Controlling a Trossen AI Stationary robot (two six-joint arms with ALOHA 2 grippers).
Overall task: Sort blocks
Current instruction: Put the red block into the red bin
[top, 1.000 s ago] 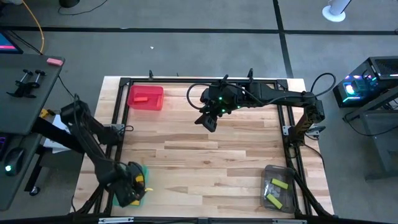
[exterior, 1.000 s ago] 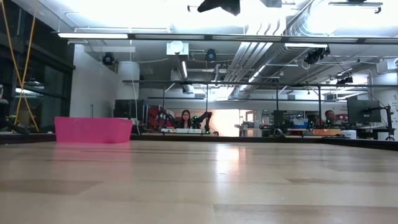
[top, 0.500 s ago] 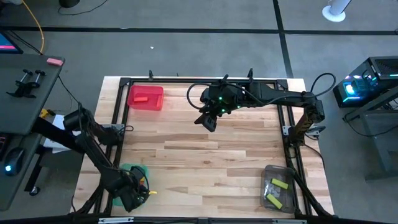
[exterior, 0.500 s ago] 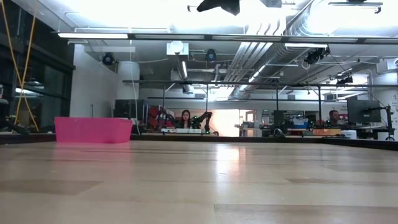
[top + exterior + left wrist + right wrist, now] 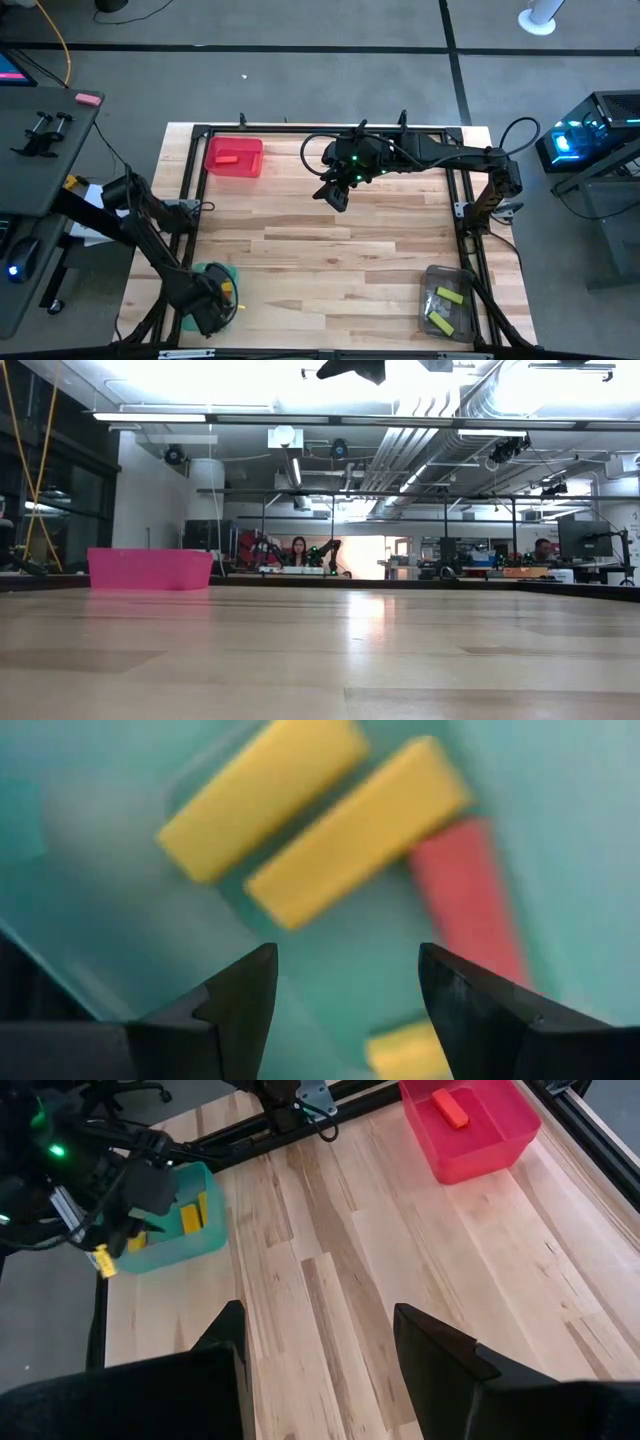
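My left gripper (image 5: 208, 302) hangs open over the green tray (image 5: 222, 274) at the table's near left corner. In the left wrist view my left gripper (image 5: 345, 982) stands above two yellow blocks (image 5: 350, 825), a red block (image 5: 468, 900) and another yellow block (image 5: 410, 1055), all lying on the tray floor. A red block (image 5: 226, 157) lies in the red tray (image 5: 246, 165) at the far left. Light green blocks (image 5: 447, 296) lie in the clear tray (image 5: 446, 278) at the near right. My right gripper (image 5: 333, 195) waits open, raised above the table's far middle.
Bare wooden tabletop (image 5: 340, 255) lies between the three trays, and a black frame (image 5: 190, 180) runs round the table's edge. The low view shows the red tray (image 5: 150, 569) at the far left. People sit at desks in the room behind.
My left gripper has shifted a little over the green tray, toward the table's right and near edges, and its arm has swung slightly with it. The right arm has kept still.
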